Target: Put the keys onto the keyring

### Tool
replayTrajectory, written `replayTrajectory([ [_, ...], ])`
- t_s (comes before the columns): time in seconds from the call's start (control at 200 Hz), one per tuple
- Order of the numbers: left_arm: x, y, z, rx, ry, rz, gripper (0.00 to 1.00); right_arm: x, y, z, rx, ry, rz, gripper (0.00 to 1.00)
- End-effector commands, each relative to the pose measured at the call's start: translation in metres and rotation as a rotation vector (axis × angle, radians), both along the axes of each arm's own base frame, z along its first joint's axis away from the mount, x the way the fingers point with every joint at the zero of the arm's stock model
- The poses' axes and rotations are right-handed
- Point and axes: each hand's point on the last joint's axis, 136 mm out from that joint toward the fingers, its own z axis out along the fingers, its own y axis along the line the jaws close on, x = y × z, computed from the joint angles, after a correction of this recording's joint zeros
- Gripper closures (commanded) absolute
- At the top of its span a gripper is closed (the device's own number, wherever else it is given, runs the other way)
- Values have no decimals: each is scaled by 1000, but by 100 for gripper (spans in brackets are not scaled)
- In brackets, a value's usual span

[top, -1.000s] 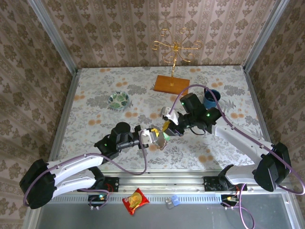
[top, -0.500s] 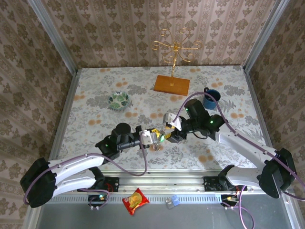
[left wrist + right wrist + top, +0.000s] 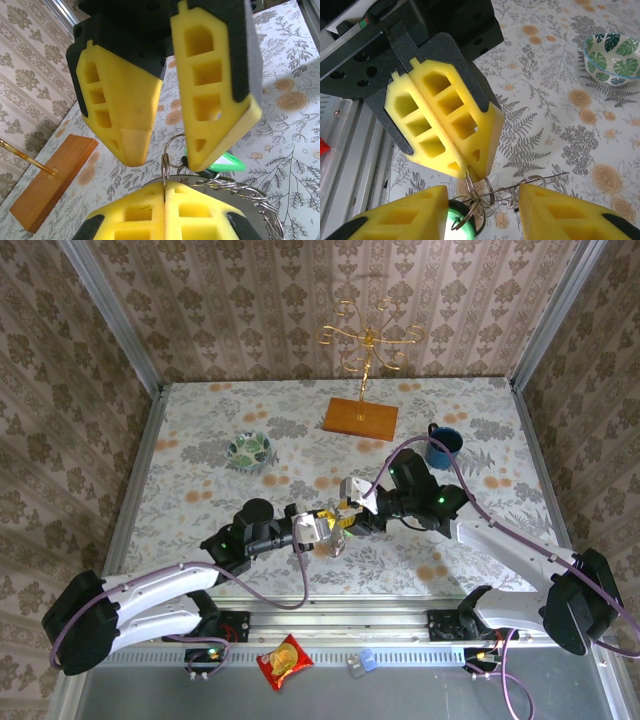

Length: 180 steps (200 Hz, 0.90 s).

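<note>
Right wrist view: left fingers (image 3: 445, 135) are pinching the keyring (image 3: 479, 187) shut above the surface (image 3: 570, 125); right fingers (image 3: 555, 210) are standing apart around the green key (image 3: 462, 220); threading is looking unfinished, with no key clearly hanging on yet.

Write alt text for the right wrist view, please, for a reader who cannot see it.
The left gripper, jaws shut, pinches the keyring's metal ring. The right gripper has its jaws apart below, a green key between them; a patterned bowl sits top right.

A small metal ring (image 3: 164, 157) stands upright, its lower edge pinched in the left gripper (image 3: 165, 189), linked wire rings (image 3: 240, 189) trailing beside, a green-headed key (image 3: 462, 218) just behind.
</note>
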Motion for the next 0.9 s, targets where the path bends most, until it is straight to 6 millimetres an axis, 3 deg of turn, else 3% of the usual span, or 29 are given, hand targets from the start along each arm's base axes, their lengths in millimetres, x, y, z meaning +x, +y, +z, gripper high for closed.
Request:
replayTrajectory([
  [0.0,-4,0,8,-42,1,-9,100,-4,6,-2,15,-4,40,64],
  [0.14,-3,0,8,-42,4,-7,100,-4,8,-3,12,-19,55,77],
  [0.275,-2,0,8,-46,7,-2,100,-5,8,-3,3,-43,64,100],
  [0.455,7,4,13,-62,21,48,100,-6,6,3,-37,-114,71,100],
  [0.54,9,5,11,-46,33,59,82,-7,7,7,-69,-141,81,100],
  [0.63,8,4,10,-26,39,49,76,-10,8,11,-102,-158,96,100],
  [0.755,7,2,10,-10,42,32,76,-14,14,14,-132,-170,119,100],
  [0.895,6,0,14,-14,31,18,84,-19,20,13,-174,-173,150,100],
])
